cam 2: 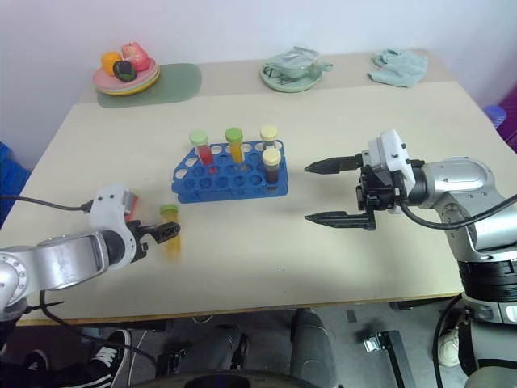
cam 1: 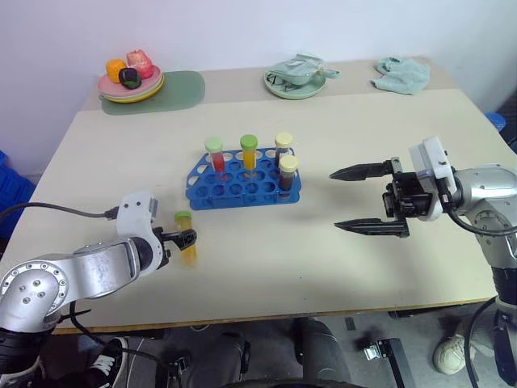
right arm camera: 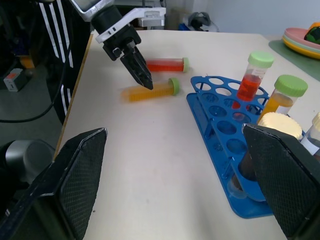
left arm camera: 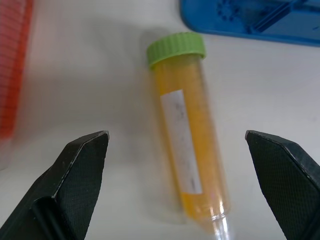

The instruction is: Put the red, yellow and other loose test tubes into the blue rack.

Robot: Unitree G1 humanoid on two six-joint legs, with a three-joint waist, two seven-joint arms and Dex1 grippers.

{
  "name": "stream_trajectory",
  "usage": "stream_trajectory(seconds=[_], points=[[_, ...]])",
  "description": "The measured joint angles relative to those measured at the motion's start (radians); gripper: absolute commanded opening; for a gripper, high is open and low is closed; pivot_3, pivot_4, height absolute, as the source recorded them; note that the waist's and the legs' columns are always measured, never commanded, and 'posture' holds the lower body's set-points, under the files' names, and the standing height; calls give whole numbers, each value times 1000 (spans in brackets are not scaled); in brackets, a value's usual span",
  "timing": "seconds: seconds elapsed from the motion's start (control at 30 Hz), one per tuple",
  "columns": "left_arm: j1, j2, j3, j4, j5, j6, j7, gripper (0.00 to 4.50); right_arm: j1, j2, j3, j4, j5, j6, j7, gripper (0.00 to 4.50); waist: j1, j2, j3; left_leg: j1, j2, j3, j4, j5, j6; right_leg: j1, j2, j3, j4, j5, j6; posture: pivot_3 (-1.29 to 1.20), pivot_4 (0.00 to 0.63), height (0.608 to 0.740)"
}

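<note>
A loose yellow test tube (left arm camera: pixel 186 145) with a green cap lies flat on the table, its cap toward the blue rack (cam 1: pixel 242 187). My left gripper (cam 1: pixel 186 239) is open and low, with one finger on each side of this tube and not touching it. A loose red tube (right arm camera: pixel 165 64) with a green cap lies just beyond it, beside my left wrist. In the rack stand a red tube (cam 1: pixel 216 155), a yellow tube (cam 1: pixel 249 153) and two cream-capped tubes (cam 1: pixel 286 162). My right gripper (cam 1: pixel 335 200) hovers open and empty, to the right of the rack.
At the back left a plate of toy fruit (cam 1: pixel 131 79) sits on a green mat (cam 1: pixel 179 87). A green plate with a cloth (cam 1: pixel 295 78) and a loose cloth (cam 1: pixel 402 74) lie at the back right. A person's striped trouser leg (right arm camera: pixel 60 45) stands by the table's edge.
</note>
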Motion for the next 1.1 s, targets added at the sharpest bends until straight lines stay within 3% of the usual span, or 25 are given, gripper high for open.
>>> stream_trajectory(seconds=[0.37, 0.47, 0.6, 0.97, 1.1], points=[[-83, -59, -48, 97, -2, 12, 59, 4500, -7, 29, 2, 0, -8, 19, -13, 4435, 0, 0, 0, 0, 0, 0, 0, 0, 0, 0, 0, 0, 0, 0, 0, 0, 150, 740], [-93, -68, -55, 115, -2, 26, 72, 3766, -9, 29, 2, 0, -9, 19, -16, 4500, -1, 0, 0, 0, 0, 0, 0, 0, 0, 0, 0, 0, 0, 0, 0, 0, 150, 740], [-105, -76, -67, 131, -3, 44, 76, 1889, -10, 29, 2, 1, -11, 19, -20, 4500, 0, 0, 0, 0, 0, 0, 0, 0, 0, 0, 0, 0, 0, 0, 0, 0, 150, 740], [-126, -115, -72, 136, -6, 48, 131, 1889, -16, 32, 1, 9, -27, 6, -32, 4500, -1, 0, 0, 0, 0, 0, 0, 0, 0, 0, 0, 0, 0, 0, 0, 0, 150, 740], [-126, -118, -70, 133, -6, 46, 141, 796, -24, 37, 1, 17, -37, -6, -36, 4500, -1, 0, 0, 1, 0, 0, 0, 0, 0, 0, 0, 0, 0, 0, 0, 0, 150, 740]])
